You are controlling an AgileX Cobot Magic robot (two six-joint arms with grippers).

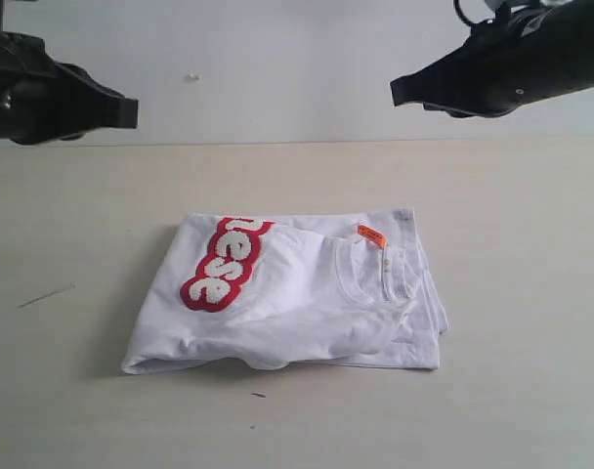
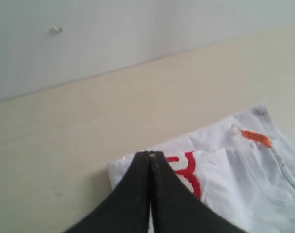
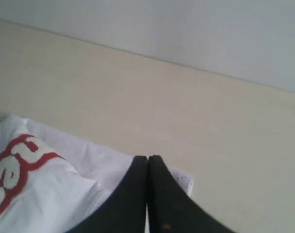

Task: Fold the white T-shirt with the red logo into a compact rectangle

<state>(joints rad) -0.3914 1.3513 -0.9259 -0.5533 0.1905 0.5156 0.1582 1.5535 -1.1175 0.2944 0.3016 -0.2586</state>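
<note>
1. We are seeing the left jaws and the right jaws both pressed shut and empty, hanging above the worktop (image 1: 82, 225).
2. The white T-shirt (image 1: 307, 313) is lying folded below and between them as a soft, wrinkled rectangle, its long axis running from one pair to the other.
3. The fuzzy red logo (image 1: 224, 264) is slanting on the left jaws' side, and the orange neck tag (image 1: 372, 234) is lying toward the right jaws.

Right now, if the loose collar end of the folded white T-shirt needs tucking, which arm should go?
Probably the right: the white cotton T-shirt has its ribbed collar and splayed layers on that side, nearer the right gripper. The left gripper hangs beyond the red logo end.
</note>
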